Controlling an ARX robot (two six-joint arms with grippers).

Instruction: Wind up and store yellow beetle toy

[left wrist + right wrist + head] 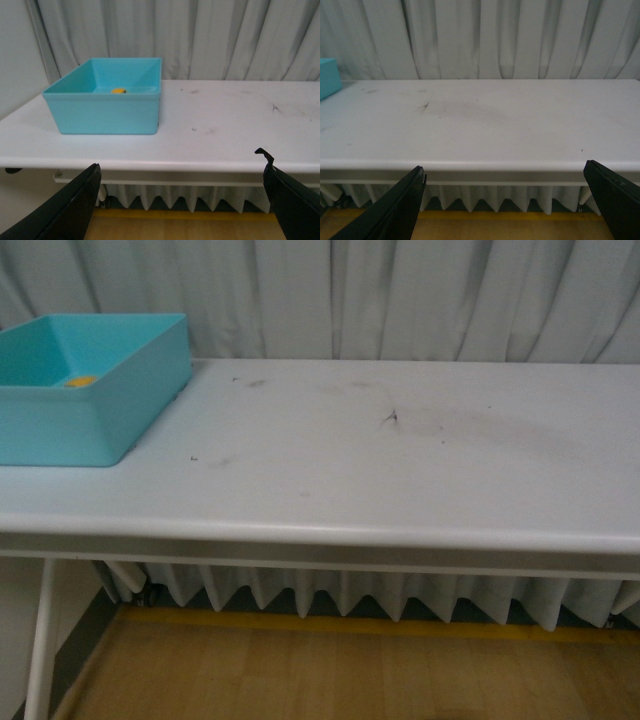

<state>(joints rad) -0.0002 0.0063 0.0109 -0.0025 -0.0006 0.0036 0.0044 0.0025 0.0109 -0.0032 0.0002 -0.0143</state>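
The yellow beetle toy (pixel 81 382) lies inside the turquoise bin (pixel 120 410) at the table's far left; only a small yellow patch of it shows over the rim. It also shows in the left wrist view (pixel 119 91), on the bin's floor (pixel 107 112). My left gripper (pixel 182 172) is open and empty, held in front of and below the table's front edge. My right gripper (pixel 505 172) is open and empty, likewise off the table's front edge. Neither arm shows in the front view.
The white table (pixel 400 460) has faint dark scuffs near its middle. A grey curtain (pixel 400 290) hangs behind it. The bin's corner shows at the edge of the right wrist view (pixel 327 75). Wooden floor lies below.
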